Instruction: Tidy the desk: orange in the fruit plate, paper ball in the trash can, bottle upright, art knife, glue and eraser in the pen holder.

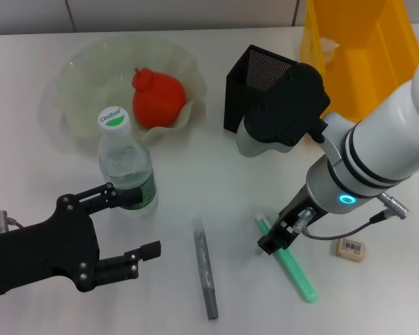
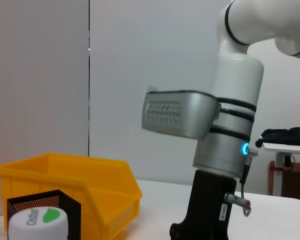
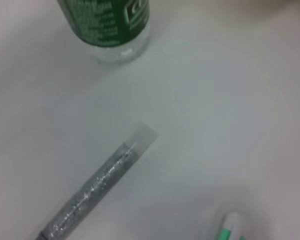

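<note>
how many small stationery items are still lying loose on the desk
3: a grey glitter stick lying before the bottle, a green stick under the right gripper, and the eraser beside it. Others may hide behind the arms.

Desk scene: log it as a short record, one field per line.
orange: in plate
bottle: upright
pen holder: beside trash can
glitter stick: flat on desk
green stick: flat on desk, under right gripper
eraser: on desk
left gripper: open, beside bottle
</note>
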